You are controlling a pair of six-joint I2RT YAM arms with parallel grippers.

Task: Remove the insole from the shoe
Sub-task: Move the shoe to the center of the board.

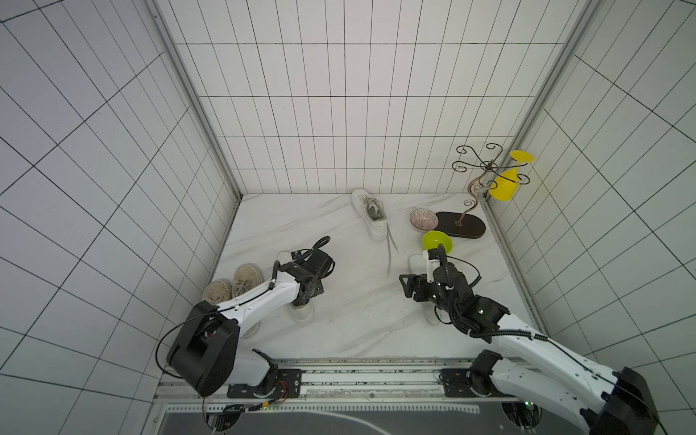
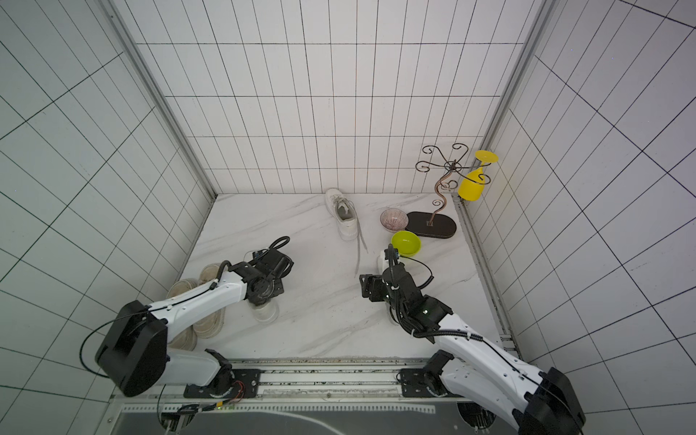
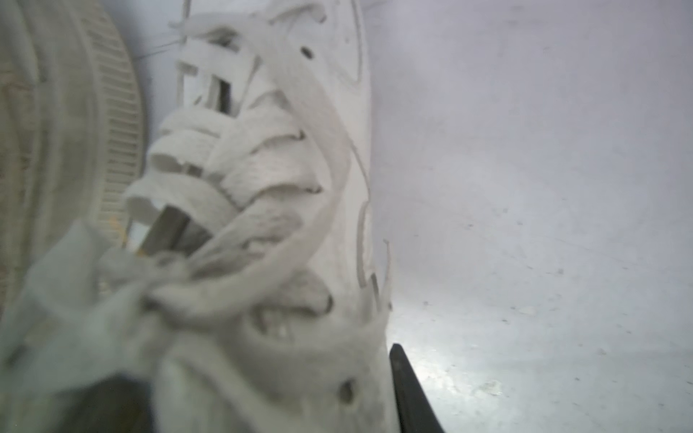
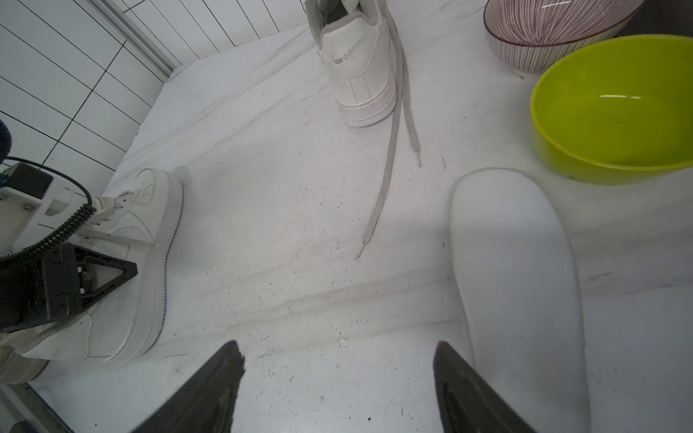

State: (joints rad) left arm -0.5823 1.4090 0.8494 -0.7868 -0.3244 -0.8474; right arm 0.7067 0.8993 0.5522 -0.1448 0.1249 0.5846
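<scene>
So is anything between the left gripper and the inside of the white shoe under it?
Yes. Loose laces cross the shoe's opening under the left gripper; one finger sits outside its side wall. The interior is hidden.

Left arm [image 2: 203,297] over white shoe [image 2: 266,313]; insole [image 2: 380,260] near green bowl [image 2: 405,243].

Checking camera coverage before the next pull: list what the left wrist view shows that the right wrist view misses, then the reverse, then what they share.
Left wrist only: the laces in close-up and a beige shoe's ribbed sole. Right wrist only: a loose insole lying on the table, the green bowl, the striped bowl, a second white sneaker and the open right gripper. Both: the white low-top shoe and the marble table.
</scene>
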